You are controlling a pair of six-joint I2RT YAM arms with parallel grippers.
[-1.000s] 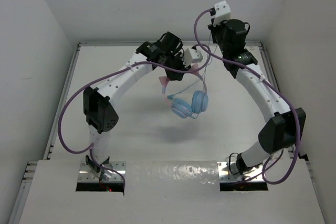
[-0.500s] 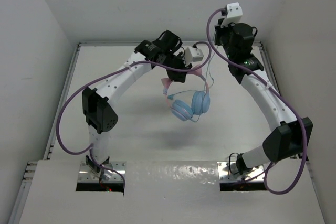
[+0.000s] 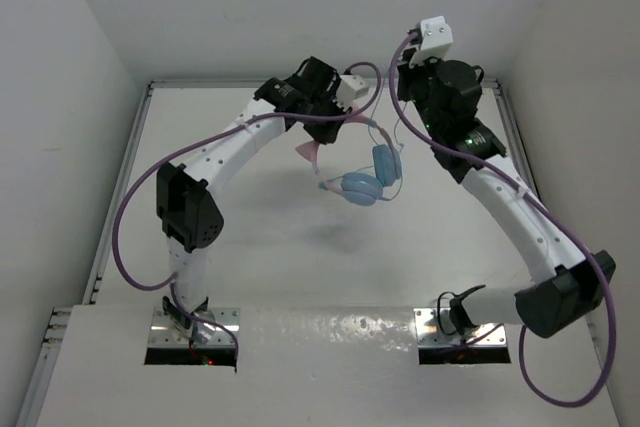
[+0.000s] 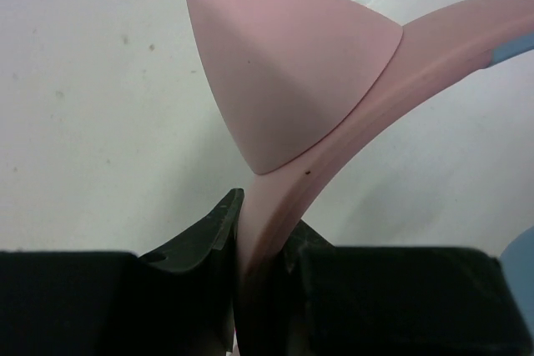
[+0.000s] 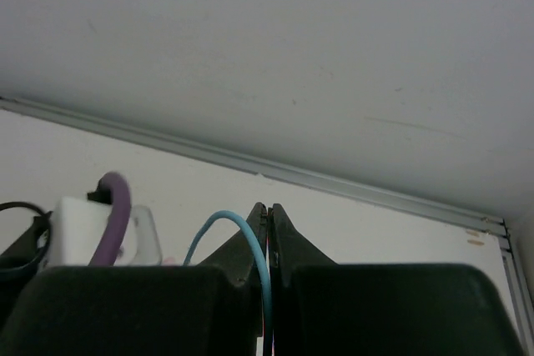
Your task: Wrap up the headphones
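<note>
The headphones (image 3: 362, 179) hang in the air above the table's far middle: pink cat-ear headband (image 4: 350, 81), light blue ear cups. My left gripper (image 3: 337, 125) is shut on the headband (image 4: 265, 243), just below a pink cat ear (image 4: 279, 64). My right gripper (image 3: 403, 69) is shut on the thin teal-blue cable (image 5: 250, 239), raised high at the far right. The cable (image 3: 397, 132) runs from that gripper down to the ear cups. In the right wrist view the cable loops out leftward from the closed jaws.
The white table (image 3: 270, 247) has raised rails along its left (image 3: 120, 197), far and right edges. White walls close in on three sides. Thick purple robot cables (image 3: 150, 182) loop beside both arms. The left wrist camera (image 5: 83, 231) shows in the right wrist view.
My left gripper has turned the headphones, so the ear cups swung and one now faces sideways. My right arm has drawn back and moved the cable end slightly left and towards the headphones.
</note>
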